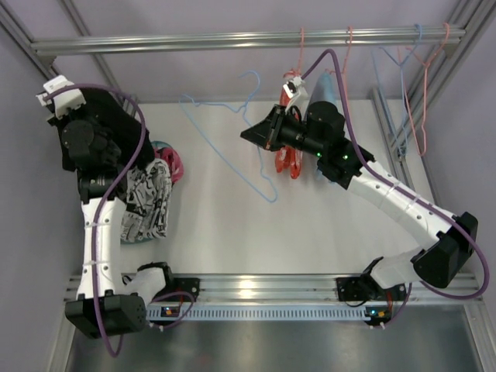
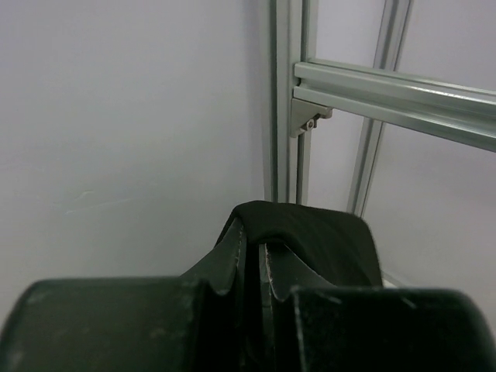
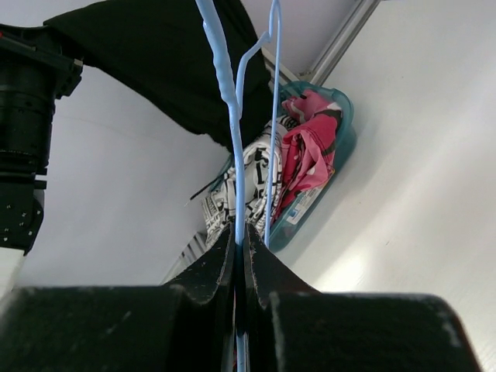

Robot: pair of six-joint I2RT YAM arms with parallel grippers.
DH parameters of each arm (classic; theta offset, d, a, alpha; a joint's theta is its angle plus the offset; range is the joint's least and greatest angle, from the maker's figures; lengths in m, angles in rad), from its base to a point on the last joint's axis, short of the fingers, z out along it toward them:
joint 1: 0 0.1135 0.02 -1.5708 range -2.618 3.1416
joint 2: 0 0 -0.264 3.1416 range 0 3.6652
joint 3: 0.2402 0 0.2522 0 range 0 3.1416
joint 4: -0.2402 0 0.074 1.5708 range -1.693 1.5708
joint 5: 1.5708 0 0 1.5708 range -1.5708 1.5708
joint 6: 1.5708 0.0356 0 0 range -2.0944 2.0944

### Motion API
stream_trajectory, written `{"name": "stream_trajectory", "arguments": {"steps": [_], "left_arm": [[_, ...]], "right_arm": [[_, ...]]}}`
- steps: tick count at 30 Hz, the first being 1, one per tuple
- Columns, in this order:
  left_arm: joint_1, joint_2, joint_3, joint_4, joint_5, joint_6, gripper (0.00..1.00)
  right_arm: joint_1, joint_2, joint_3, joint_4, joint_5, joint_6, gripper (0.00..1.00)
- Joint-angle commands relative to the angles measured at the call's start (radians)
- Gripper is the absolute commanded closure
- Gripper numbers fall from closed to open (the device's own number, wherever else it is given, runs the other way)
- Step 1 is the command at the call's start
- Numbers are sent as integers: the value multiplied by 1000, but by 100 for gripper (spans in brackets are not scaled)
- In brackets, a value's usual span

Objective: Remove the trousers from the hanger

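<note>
black trousers [image 2: 310, 232] look clear of the blue wire hanger [image 3: 235, 155]. they're bunched up high in the far left corner by the alu frame [image 2: 283, 93], pinched in the left gripper [image 2: 252, 271]. imo the main risk: it's only got a fold of cloth, so a quick swing toward the teal tub [image 3: 346, 132] could shake them loose & they'd land on the table [image 1: 225, 232] instead. the thin wire could also twist in the right gripper [image 3: 240, 256]. both are clamped tight w/ no gap showing, left on the trousers, right on the hanger.
</note>
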Motion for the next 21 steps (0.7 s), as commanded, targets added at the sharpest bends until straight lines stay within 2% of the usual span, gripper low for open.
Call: {"name": "stream_trajectory", "arguments": {"steps": [1, 9, 15, 17, 21], "left_arm": [[4, -45, -8, 213, 30, 31, 100], [5, -263, -336, 107, 17, 44, 100], [5, -462, -523, -158, 7, -10, 100], [5, -492, -584, -265, 36, -33, 100], [5, -487, -669, -375, 131, -47, 100]], "right_arm": [[18, -45, -1, 56, -9, -24, 100], [18, -72, -23, 56, -5, -43, 100], [18, -77, -23, 56, -5, -50, 100], [18, -78, -21, 56, -8, -52, 100], [16, -78, -8, 56, -28, -56, 100]]}}
